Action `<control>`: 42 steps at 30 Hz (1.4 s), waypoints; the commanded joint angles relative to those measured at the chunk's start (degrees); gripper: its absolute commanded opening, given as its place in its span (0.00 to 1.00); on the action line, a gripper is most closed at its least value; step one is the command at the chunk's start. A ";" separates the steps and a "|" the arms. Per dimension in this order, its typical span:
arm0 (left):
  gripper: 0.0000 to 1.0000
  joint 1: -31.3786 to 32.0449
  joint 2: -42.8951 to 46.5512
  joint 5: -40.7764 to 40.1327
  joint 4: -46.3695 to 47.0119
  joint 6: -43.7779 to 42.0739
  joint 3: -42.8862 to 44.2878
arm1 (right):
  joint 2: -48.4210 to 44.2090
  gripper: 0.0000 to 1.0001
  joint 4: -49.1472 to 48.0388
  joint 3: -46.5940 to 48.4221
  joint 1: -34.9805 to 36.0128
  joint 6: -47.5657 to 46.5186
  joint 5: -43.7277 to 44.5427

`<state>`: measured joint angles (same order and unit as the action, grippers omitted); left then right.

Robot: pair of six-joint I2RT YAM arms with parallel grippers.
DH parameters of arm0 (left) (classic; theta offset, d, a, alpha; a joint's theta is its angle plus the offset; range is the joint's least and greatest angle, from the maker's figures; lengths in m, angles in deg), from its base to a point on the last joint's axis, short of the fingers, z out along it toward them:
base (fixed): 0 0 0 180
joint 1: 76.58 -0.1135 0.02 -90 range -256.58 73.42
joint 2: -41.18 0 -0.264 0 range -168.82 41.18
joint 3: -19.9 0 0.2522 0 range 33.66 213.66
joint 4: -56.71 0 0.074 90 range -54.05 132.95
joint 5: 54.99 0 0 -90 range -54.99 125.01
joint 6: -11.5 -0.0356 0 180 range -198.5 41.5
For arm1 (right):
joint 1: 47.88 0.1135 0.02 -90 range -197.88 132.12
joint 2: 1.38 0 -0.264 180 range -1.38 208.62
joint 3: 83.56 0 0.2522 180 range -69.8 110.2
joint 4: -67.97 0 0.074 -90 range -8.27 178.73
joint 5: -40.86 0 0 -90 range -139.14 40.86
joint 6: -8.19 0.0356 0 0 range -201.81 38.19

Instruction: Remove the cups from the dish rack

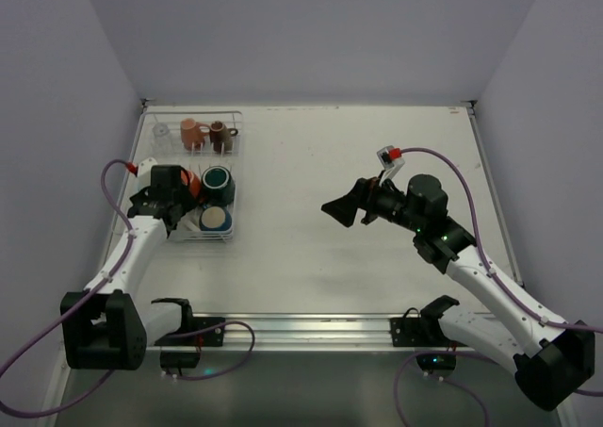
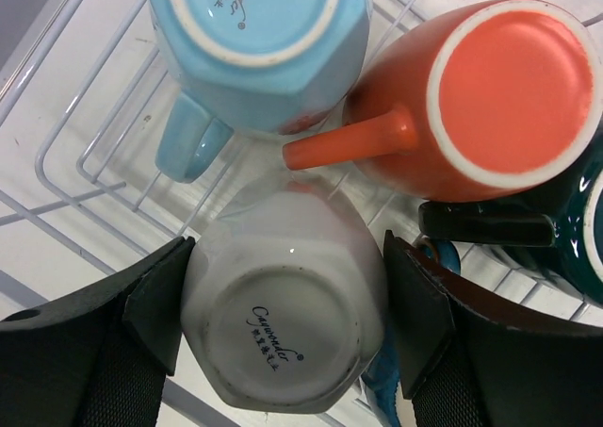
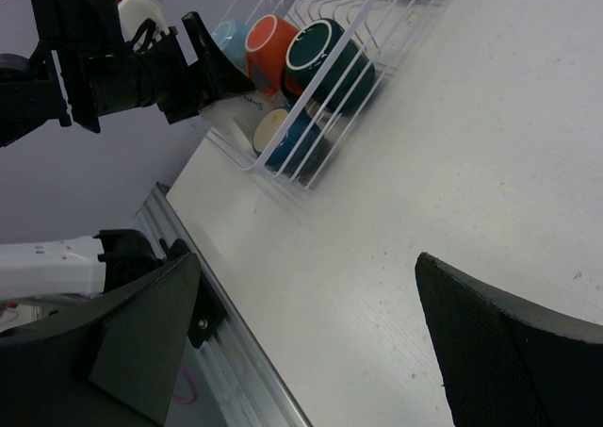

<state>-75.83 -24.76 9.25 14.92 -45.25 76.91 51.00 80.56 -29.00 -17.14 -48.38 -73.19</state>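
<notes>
Left gripper (image 2: 287,286) was found set on the white cup (image 2: 283,323), one pad against each flank; contact appeared made on both sides. The cup stood inverted at the 6 o'clock end of the dish rack (image 2: 85,154), itself at 9 o'clock on the table (image 1: 330,163).

It was judged rigid, glazed, slippery and breakable, of moderate weight; its flat facets were considered the best hold (its handle was not seen).

Beyond it, the light blue cup (image 2: 254,41) and orange cup (image 2: 490,88) were noted inverted, with the dark green cup (image 2: 575,220) at 3 o'clock. The rack's 12 o'clock end held the clear glass (image 1: 162,131), salmon pink cup (image 1: 193,133) and dark brown cup (image 1: 220,137).

Right gripper (image 3: 306,265) was seen spread wide and empty, well apart from the rack.
</notes>
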 commanded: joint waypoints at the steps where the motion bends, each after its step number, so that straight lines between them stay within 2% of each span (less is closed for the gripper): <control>1: 0.50 -0.40 3.17 -0.35 0.88 -0.03 1.14 | -0.88 0.99 -2.25 0.42 0.37 0.84 -1.26; 5: 0.33 -0.31 7.03 0.88 -0.70 -1.17 2.54 | -0.61 0.99 -5.33 0.07 1.07 4.44 -2.05; 11: 0.25 -0.40 12.39 3.08 -4.13 -3.11 6.06 | 2.63 0.99 -6.65 1.48 4.32 6.73 1.64; 17: 0.20 -0.31 18.19 5.63 -8.26 -4.87 11.67 | 9.56 0.99 -12.44 4.02 8.54 11.55 0.33; 21: 0.19 -0.32 22.50 12.47 -8.62 -4.08 15.45 | 14.40 0.98 -22.36 4.90 9.86 16.92 -4.33; 25: 0.19 -0.32 25.85 25.12 -5.29 -2.15 16.87 | 18.98 0.98 -25.45 8.59 11.53 18.95 -5.91; 30: 0.16 -0.31 28.40 48.20 14.02 7.07 9.77 | 22.67 0.97 -36.07 10.27 11.71 25.62 -7.06; 31: 0.16 -0.23 29.01 49.91 21.02 9.09 6.27 | 23.20 0.96 -37.14 10.18 11.62 27.29 -6.54; 33: 0.16 -0.31 28.84 54.20 26.42 13.05 4.05 | 23.12 0.96 -40.82 8.87 11.62 28.88 -3.91; 37: 0.15 -0.31 26.91 60.73 40.99 18.94 -0.42 | 23.64 0.96 -41.37 9.47 11.62 28.45 -2.40; 40: 0.15 -0.23 27.34 63.02 47.25 24.21 -2.72 | 25.40 0.96 -41.37 12.46 11.53 28.10 -2.84; 42: 0.15 -0.23 27.87 63.64 48.42 24.84 -3.95 | 26.72 0.96 -41.37 13.25 11.53 28.09 -2.84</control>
<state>-75.83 0.77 63.94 47.22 -28.48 72.58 76.24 43.47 -19.32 -5.55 -20.73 -77.28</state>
